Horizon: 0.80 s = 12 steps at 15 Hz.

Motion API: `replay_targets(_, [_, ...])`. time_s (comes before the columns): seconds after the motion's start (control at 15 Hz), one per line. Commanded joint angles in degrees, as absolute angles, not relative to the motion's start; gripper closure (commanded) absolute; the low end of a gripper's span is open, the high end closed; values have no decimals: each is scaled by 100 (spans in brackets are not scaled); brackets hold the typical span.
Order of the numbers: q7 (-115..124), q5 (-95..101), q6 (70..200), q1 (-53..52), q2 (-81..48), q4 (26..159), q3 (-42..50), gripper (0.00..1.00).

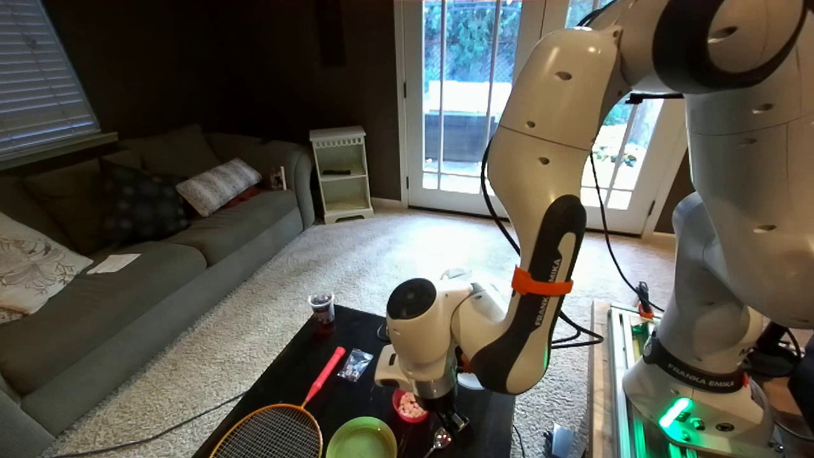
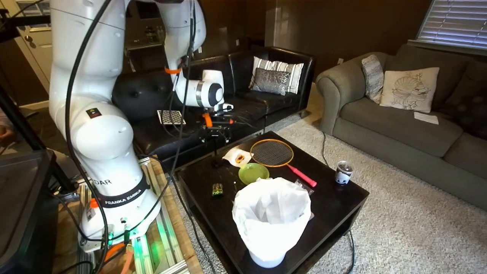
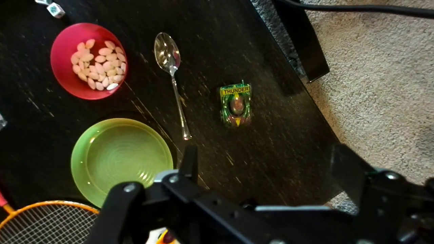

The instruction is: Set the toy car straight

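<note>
While an exterior view shows the toy car (image 2: 217, 190) only as a small green shape on the dark table (image 2: 331, 201), my wrist view adds its THUNDER strip and, past the spoon (image 3: 177, 91) beside it, the pink bowl (image 3: 62, 56). There the car's long axis runs nearly up and down, slanting against the table edge, strip end pointing away from my gripper (image 3: 266, 161), whose jaws stand wide apart.
</note>
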<state>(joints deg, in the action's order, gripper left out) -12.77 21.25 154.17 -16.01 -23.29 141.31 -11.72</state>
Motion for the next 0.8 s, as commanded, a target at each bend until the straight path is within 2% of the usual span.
replay_targets(0.0, [-1368, 2114, 15449, -1598, -2524, 14056, -1177, 0])
replay_targets(0.4, [-1508, 2107, 15453, -1592, -3001, 13738, -1176, 0])
replay_targets(0.73, [-1012, 2739, 15550, -2310, -3587, 13354, -593, 0])
